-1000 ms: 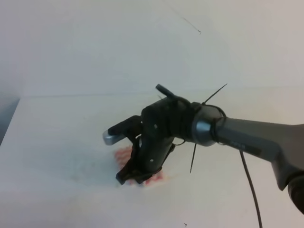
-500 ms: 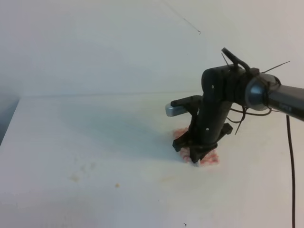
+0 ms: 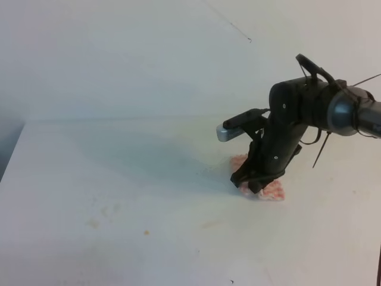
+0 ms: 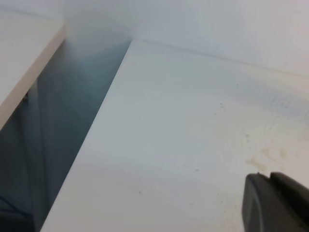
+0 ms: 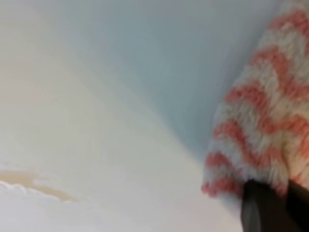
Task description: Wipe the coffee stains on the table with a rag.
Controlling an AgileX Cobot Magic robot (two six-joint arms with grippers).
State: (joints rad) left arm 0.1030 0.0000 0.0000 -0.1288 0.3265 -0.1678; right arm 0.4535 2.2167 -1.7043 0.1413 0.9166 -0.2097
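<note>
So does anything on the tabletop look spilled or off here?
Only faint leftovers: pale brown smudges and a small amber speck on the white table, left of the rag. The right claw rests on the striped rag well to the right of them. No puddle is visible.

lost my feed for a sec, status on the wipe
Right tool down on the rag, grip unclear. Rag flat on table. Faint brown smudges remain left. Nothing in the way.
</note>
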